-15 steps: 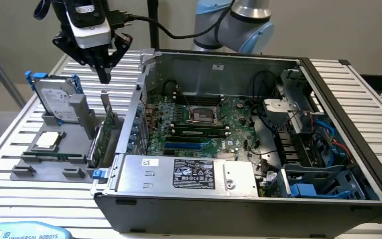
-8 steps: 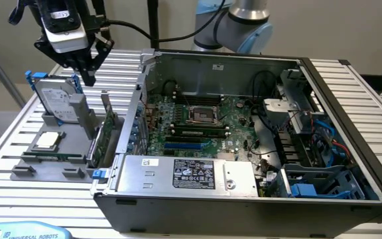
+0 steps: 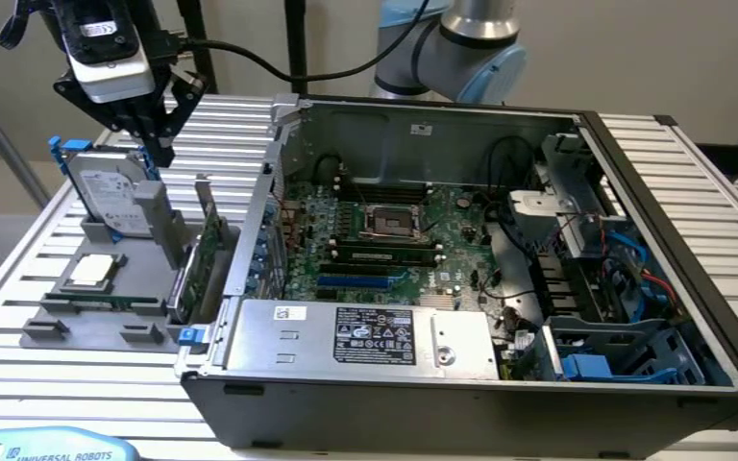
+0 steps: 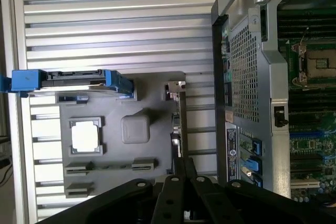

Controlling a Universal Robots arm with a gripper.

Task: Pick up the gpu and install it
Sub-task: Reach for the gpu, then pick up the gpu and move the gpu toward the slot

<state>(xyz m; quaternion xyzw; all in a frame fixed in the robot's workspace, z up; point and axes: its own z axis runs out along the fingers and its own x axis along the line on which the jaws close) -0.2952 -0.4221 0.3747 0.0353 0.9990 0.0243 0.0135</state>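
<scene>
The gpu (image 3: 200,257) stands on edge in a grey holder (image 3: 49,322) on the slatted table, just outside the open computer case (image 3: 472,115), its silver bracket pointing up. From the wrist camera the gpu (image 4: 177,124) appears edge-on as a thin strip. My gripper (image 3: 160,154) hangs above the holder, higher than the card and a little toward the exterior view's left of it, near the hard drive. Its black fingers (image 4: 184,163) are pressed together, shut on nothing, with their tips hovering over the card's near end.
A silver hard drive (image 3: 107,192) in a blue frame stands upright in the holder, with a CPU (image 3: 93,272) lying flat in front of it. Inside the case lie the motherboard (image 3: 382,230), a blue slot (image 3: 362,283) and the power supply (image 3: 369,336). The case wall (image 4: 247,77) rises beside the card.
</scene>
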